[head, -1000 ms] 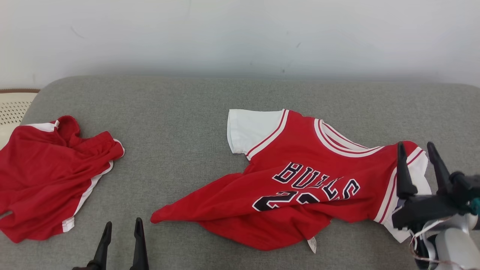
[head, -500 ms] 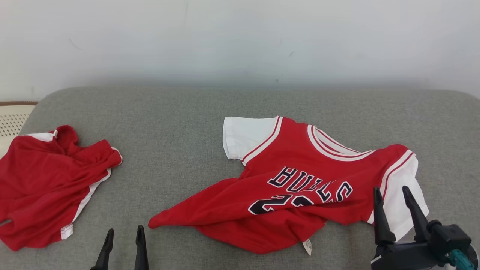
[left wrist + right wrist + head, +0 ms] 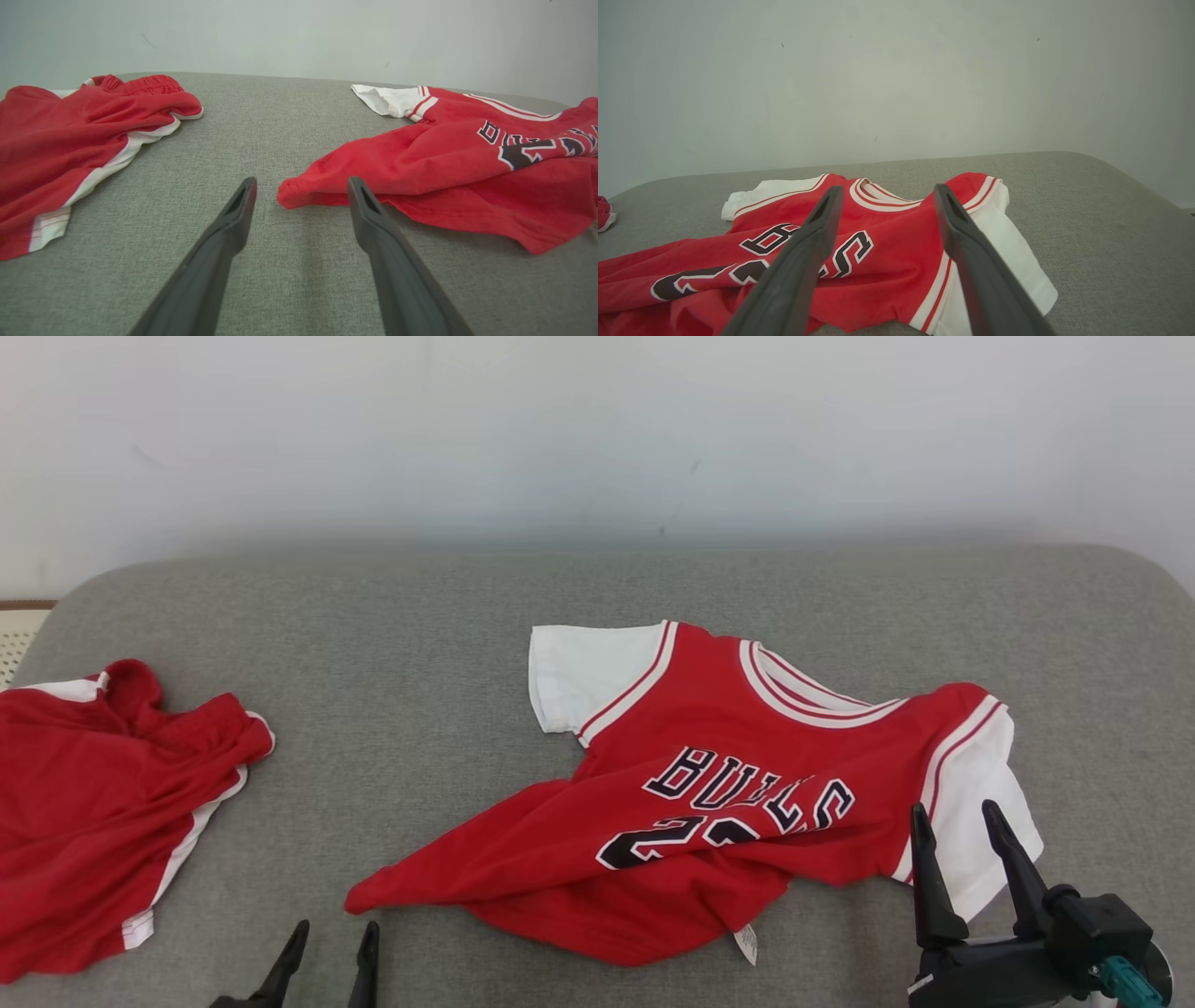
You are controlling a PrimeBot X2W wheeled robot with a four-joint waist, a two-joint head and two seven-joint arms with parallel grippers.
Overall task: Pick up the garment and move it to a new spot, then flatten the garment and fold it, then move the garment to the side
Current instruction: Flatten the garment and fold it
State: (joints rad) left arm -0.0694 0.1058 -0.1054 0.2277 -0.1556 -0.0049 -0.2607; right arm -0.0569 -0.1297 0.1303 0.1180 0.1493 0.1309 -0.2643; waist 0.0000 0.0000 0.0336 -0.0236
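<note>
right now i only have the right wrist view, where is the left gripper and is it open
Observer: The left gripper is low at the near edge of the grey cushion, jaws open and empty, tips close to the pointed red corner of the jersey.
Operator: anything else lying out there on that side
Observer: Yes, red shorts with a white side stripe lie crumpled at the far left, apart from the jersey.
Operator: how does the jersey's bottom half look
Observer: Bunched. A fold covers the lower part of the number, and a white label pokes out at the near hem.
</note>
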